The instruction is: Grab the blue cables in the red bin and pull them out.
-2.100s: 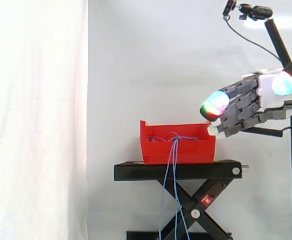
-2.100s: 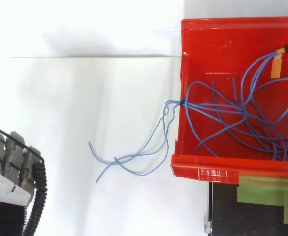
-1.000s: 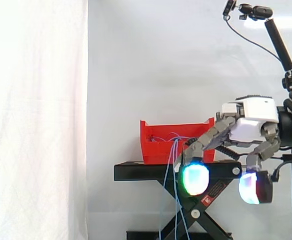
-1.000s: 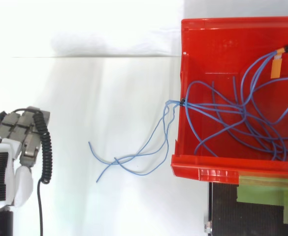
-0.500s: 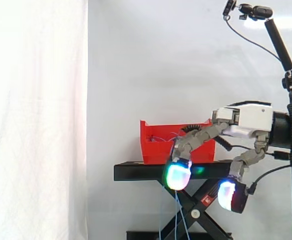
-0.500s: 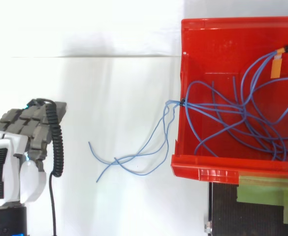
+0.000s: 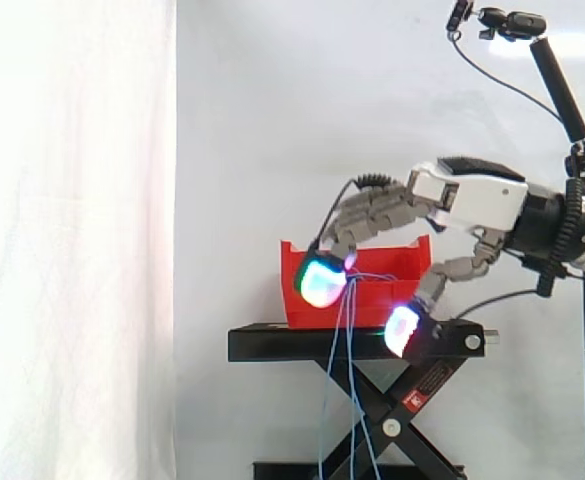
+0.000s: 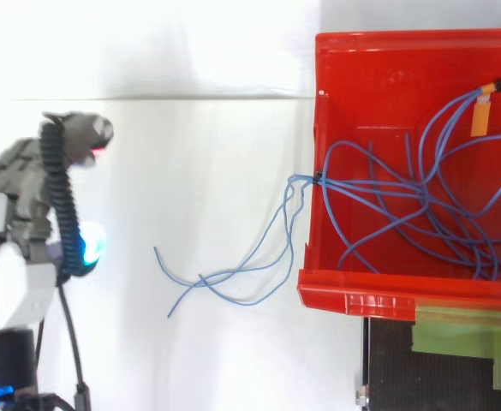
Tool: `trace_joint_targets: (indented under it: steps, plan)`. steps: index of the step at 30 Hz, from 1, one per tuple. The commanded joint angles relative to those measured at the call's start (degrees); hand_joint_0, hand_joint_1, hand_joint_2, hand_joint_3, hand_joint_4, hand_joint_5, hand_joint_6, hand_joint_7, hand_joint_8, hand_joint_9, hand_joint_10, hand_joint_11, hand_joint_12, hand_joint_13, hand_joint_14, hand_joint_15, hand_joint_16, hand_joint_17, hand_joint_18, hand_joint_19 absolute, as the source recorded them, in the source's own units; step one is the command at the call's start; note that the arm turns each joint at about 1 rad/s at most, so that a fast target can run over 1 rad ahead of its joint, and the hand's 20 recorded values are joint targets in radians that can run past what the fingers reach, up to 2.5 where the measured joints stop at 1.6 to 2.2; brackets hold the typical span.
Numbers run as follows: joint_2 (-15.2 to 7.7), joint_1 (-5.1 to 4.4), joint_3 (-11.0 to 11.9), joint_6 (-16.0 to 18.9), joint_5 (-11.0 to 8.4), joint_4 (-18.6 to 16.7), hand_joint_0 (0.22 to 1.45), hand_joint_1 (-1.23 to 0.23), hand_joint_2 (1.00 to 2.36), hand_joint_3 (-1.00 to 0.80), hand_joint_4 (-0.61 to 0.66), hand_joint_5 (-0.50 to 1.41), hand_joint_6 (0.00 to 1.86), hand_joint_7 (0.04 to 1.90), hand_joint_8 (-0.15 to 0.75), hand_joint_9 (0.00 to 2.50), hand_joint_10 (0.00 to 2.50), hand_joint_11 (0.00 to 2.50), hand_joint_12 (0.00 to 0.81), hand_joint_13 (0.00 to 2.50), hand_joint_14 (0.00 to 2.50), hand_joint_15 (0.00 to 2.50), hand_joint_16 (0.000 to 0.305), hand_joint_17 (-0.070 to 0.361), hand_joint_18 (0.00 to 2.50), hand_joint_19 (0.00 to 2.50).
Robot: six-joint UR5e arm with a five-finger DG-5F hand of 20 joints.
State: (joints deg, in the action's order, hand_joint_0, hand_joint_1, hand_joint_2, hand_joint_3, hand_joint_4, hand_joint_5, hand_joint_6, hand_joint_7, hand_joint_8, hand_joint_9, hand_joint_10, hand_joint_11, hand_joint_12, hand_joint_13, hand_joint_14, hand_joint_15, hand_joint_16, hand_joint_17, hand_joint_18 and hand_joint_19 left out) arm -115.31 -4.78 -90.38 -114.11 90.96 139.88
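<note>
My hand (image 7: 460, 200) is grey and white, its pads (image 7: 320, 283) glowing cyan-green — the bin (image 8: 378, 38) red, the cables (image 8: 361, 183) blue with an orange tag (image 8: 483, 111), the stand (image 7: 302, 343) black.

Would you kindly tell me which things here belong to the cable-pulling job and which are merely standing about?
Job: blue cables, red bin, hand.
Standing about: black stand, white curtain, camera on its pole, green tape.

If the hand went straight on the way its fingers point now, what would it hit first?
Probably nothing. From above, the hand points along the white surface; the blue cables and red bin lie off to its side. Its overlap with them in the side view seems only depth.
</note>
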Motion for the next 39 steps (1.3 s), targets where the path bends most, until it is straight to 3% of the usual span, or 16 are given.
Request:
trace_joint_targets:
  steps: [1,4,5,7,9,13,15,16,17,19,21,22,26,33,38,39]
  plan:
    - [0.0,0.65,2.0,-29.5,2.12,0.0,0.67,-1.11,1.00,-1.00,0.12,0.59,0.00,0.70,0.272,0.67,0.01,1.29,0.389,0.59,0.02,0.60,0.049,0.110,0.40,0.35]
    - [0.0,0.83,2.1,-31.7,2.38,-1.1,0.67,-1.11,1.00,-1.00,0.11,0.59,0.00,0.70,0.275,0.67,0.01,1.28,0.389,0.59,0.02,0.60,0.049,0.110,0.40,0.35]
    - [-1.2,1.09,2.1,-32.1,2.47,-1.5,0.67,-1.11,1.00,-1.00,0.12,0.59,0.00,0.70,0.276,0.67,0.01,1.29,0.390,0.59,0.02,0.60,0.049,0.110,0.40,0.35]
    - [-2.0,1.35,2.2,-32.0,2.47,-1.6,0.67,-1.11,1.00,-1.00,0.12,0.59,0.00,0.70,0.275,0.67,0.01,1.29,0.388,0.59,0.02,0.60,0.049,0.110,0.40,0.35]
    - [-4.6,1.62,2.4,-31.7,2.65,-1.8,0.67,-1.11,1.00,-1.00,0.12,0.59,0.00,0.70,0.276,0.67,0.01,1.29,0.388,0.58,0.02,0.59,0.049,0.110,0.40,0.35]
    - [-5.4,1.71,2.4,-30.1,2.74,-1.1,0.67,-1.11,1.00,-1.00,0.11,0.59,0.00,0.70,0.277,0.67,0.01,1.28,0.388,0.58,0.02,0.59,0.049,0.109,0.39,0.35]
    - [-5.4,2.06,3.4,-28.3,3.09,2.3,0.68,-1.11,1.00,-1.00,0.12,0.59,0.00,0.70,0.273,0.67,0.01,1.29,0.389,0.58,0.02,0.59,0.049,0.109,0.39,0.36]
    - [-5.5,2.76,7.1,-26.7,3.97,9.4,0.68,-1.11,1.00,-1.00,0.11,0.59,0.00,0.70,0.275,0.67,0.01,1.29,0.388,0.58,0.02,0.59,0.049,0.109,0.39,0.36]
    - [-5.5,2.76,7.1,-26.7,3.97,9.4,0.68,-1.11,1.00,-1.00,0.11,0.59,0.00,0.70,0.273,0.67,0.01,1.28,0.387,0.58,0.02,0.59,0.048,0.109,0.39,0.35]
    - [-5.8,3.38,10.6,-23.8,5.11,16.7,0.68,-1.11,1.00,-1.00,0.11,0.59,0.00,0.70,0.272,0.67,0.01,1.29,0.387,0.57,0.02,0.58,0.048,0.109,0.39,0.36]
    - [-6.1,3.73,12.3,-21.7,5.72,20.2,0.68,-1.11,1.00,-1.00,0.11,0.59,0.00,0.70,0.273,0.67,0.01,1.29,0.387,0.57,0.02,0.58,0.048,0.109,0.39,0.35]
    - [-6.3,4.08,13.6,-19.1,6.43,23.3,0.68,-1.11,1.00,-1.00,0.11,0.59,0.00,0.70,0.274,0.67,0.01,1.28,0.387,0.57,0.02,0.58,0.048,0.109,0.39,0.35]
    - [-6.4,4.96,13.8,-13.5,6.78,25.8,0.68,-1.11,1.00,-1.00,0.11,0.59,0.00,0.69,0.273,0.67,0.01,1.28,0.387,0.57,0.02,0.58,0.048,0.109,0.39,0.36]
    - [-6.4,5.84,13.8,-6.8,7.31,29.2,0.68,-1.10,1.00,-1.00,0.11,0.59,0.00,0.70,0.270,0.67,0.01,1.28,0.386,0.57,0.02,0.58,0.048,0.109,0.38,0.36]
    - [-9.2,6.36,14.5,-5.4,9.33,29.0,0.68,-1.10,1.00,-1.00,0.11,0.59,0.00,0.70,0.273,0.67,0.01,1.29,0.385,0.56,0.02,0.58,0.048,0.109,0.38,0.36]
    - [-10.3,6.54,15.8,-5.2,10.47,28.9,0.68,-1.10,1.00,-1.00,0.11,0.59,0.00,0.69,0.272,0.67,0.01,1.28,0.386,0.56,0.02,0.58,0.048,0.109,0.38,0.36]
